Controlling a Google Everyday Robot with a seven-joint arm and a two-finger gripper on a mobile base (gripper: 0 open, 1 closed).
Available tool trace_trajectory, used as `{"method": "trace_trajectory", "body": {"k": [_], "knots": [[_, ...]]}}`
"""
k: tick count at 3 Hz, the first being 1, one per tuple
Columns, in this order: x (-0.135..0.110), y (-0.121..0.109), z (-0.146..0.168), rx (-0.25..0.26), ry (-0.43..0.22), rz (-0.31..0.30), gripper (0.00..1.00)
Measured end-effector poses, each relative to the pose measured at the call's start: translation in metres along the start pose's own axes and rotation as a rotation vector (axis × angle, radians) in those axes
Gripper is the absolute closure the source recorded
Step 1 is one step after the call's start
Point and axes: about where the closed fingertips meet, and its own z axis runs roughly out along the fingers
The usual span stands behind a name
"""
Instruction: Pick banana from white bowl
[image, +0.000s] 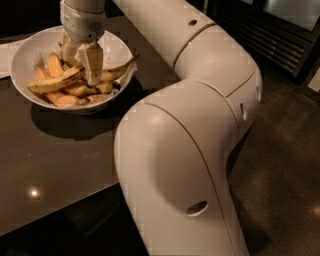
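Stock, left to right:

- White sheet (5, 52), one: at the picture's left edge, left of the pincer, part hidden behind the bowl.
- White bowl (118, 48), one: on the dark surface (60, 165), directly below the pincer.
- Bananas, heaped and overlapping: about six, exact count unclear, several orange-tinted.
- The banana (54, 83), one: pale, speckled, atop the heap. Its long axis runs across the bowl, its left end left of and below the pincer, the rest passing under it.
- Pincer (82, 67), one: lowered into the bowl over the banana. I cannot tell whether it grips.
- White arm (200, 125), one: right of the pincer.
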Motion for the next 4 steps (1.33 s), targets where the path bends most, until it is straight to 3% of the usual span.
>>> {"method": "trace_trajectory", "body": {"k": [4], "knots": [[0.0103,-0.0145,0.0096,-0.006,0.013,-0.021,0.33]]}}
